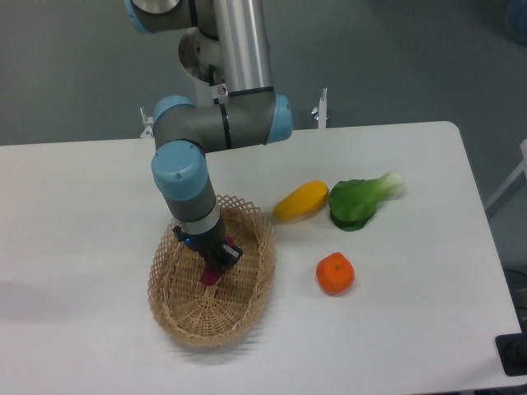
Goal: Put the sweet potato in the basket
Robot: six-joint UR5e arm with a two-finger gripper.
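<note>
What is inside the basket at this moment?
Inside the basket the end effector holds the sweet potato; only its purple lower end and a bit of its upper end show. The rest, and the weave under it, is covered.

I am looking down on a white worktop with a rounded corner at the upper right. Its surface is smooth and evenly lit, with soft shadows and a faint grey patch near its left edge. Behind it the floor is plain dull grey-green. A small white metal bracket sits at the worktop's far edge. A pale frame piece shows at the right border, a dark block at the lower right corner.
</note>
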